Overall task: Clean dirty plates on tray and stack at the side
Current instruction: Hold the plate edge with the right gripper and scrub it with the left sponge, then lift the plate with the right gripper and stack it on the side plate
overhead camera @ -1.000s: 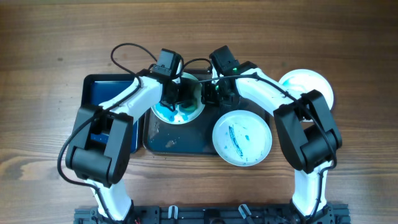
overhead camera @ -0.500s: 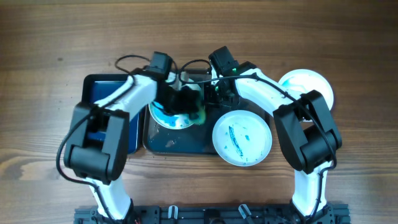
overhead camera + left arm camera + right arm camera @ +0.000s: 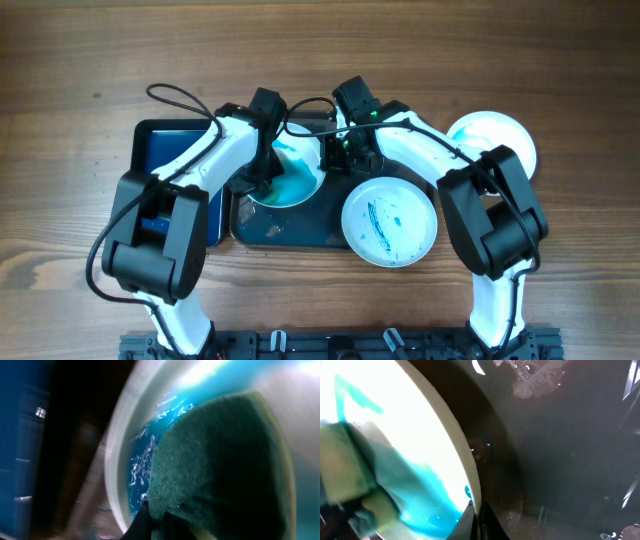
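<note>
Overhead: the smeared plate [image 3: 298,184] sits in the far left part of the tray [image 3: 265,232]. The left tool [image 3: 262,172] is over the plate's left half, and the right tool [image 3: 335,157] is at its right rim.

Left wrist: the left tool appears closed on the green sponge [image 3: 220,460], which lies flat on blue paint just inside the rim.

Right wrist: the right tool seems pinched on the rim to steady the plate. The left arm is nearer the remaining paint.

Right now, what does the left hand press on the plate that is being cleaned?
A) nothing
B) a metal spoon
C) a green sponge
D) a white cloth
C: the left wrist view shows a green sponge lying against the plate, which is wet with blue.
</note>
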